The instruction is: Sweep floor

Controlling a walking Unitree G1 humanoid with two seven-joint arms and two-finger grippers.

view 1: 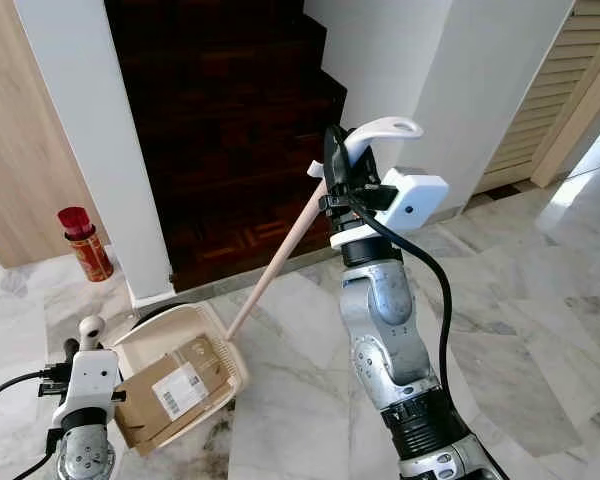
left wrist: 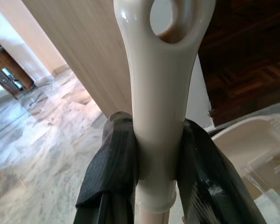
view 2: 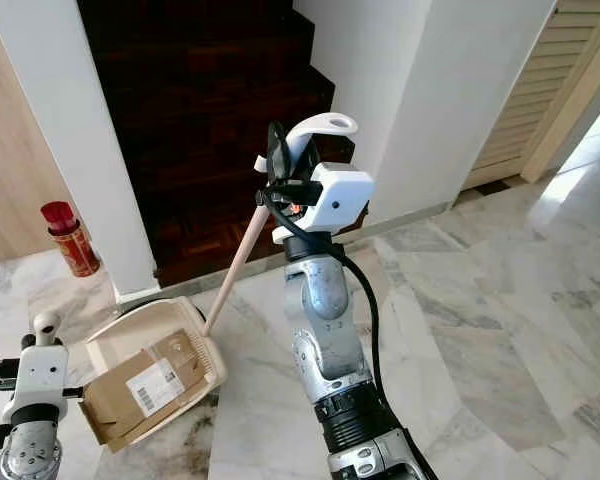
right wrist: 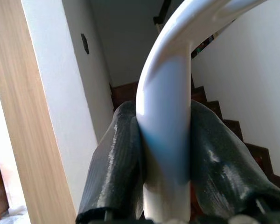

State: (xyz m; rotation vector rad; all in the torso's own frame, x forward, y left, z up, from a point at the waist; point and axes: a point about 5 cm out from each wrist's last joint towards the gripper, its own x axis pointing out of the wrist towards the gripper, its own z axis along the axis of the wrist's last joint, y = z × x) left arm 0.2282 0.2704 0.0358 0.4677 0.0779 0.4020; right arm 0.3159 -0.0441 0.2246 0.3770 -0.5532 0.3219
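Red can (view 1: 84, 241): stands on the floor by the white pillar, far left; its print is too small to read.
Left claw (left wrist: 158, 163): clenched on the cream dustpan handle (left wrist: 159, 93).
Dustpan (view 1: 216, 330): on the marble floor (view 1: 520, 300) at the foot of the dark stairs, holding a flattened cardboard box (view 1: 170, 390).
Label: white shipping sticker with barcode on the box, text unreadable.
Right claw (right wrist: 165, 140): gripping the white broom handle (view 1: 385, 130); the stick slants down to the dustpan.
Progress: the box looks collected; emptying probably remains.
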